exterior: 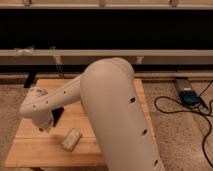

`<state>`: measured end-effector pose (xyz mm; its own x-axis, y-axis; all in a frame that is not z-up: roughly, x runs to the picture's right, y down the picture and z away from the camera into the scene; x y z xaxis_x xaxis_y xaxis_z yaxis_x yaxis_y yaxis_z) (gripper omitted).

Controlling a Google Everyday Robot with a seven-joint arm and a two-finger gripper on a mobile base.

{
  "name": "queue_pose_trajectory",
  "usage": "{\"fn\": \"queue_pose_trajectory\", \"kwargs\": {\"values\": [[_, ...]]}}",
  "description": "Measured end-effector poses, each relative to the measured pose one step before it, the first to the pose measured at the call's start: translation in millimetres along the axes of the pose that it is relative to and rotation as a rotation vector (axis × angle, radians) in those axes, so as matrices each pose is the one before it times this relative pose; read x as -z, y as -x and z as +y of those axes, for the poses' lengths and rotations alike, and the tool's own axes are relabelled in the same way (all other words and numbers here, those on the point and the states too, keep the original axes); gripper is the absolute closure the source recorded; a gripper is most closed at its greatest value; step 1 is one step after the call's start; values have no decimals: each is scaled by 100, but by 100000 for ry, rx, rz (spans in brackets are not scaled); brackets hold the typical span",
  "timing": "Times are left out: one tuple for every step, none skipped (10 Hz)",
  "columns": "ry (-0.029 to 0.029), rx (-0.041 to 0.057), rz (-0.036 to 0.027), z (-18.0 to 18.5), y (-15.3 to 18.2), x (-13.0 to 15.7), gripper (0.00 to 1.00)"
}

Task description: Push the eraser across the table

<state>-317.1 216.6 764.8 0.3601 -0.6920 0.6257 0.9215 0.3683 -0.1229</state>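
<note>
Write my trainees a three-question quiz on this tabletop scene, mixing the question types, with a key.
1. True or false: the pale block lies on the table.
2. Where is the gripper? A) low over the table, toward the picture's left, beside the black eraser; B) off the table's far edge; C) raised above the arm's elbow.
3. Fill in: the blue device sits on the ____, to the picture's right of the table.
Key: 1 true; 2 A; 3 floor.

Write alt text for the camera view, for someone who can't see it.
A large white robot arm bends over a wooden table, its tool low at the table's left beside the black eraser. A pale block lies nearer the front edge.
</note>
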Motion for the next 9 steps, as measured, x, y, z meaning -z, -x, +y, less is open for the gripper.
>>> {"fn": "queue_pose_trajectory", "kwargs": {"values": [[340,1455,-656,-59,308,-130,100],[596,1246,-519,-24,203,-237,100],[298,1397,-735,-178,205,-377,100],[217,924,-616,-231,104,-413,100],[343,591,-558,-205,-23,-483,100],[784,549,-567,-182,-103,-642,100],[573,233,-302,-82,-116,-386,100],[726,198,-332,-140,-210,-468,100],[341,32,-210,-90,-125,-231,100]]}}
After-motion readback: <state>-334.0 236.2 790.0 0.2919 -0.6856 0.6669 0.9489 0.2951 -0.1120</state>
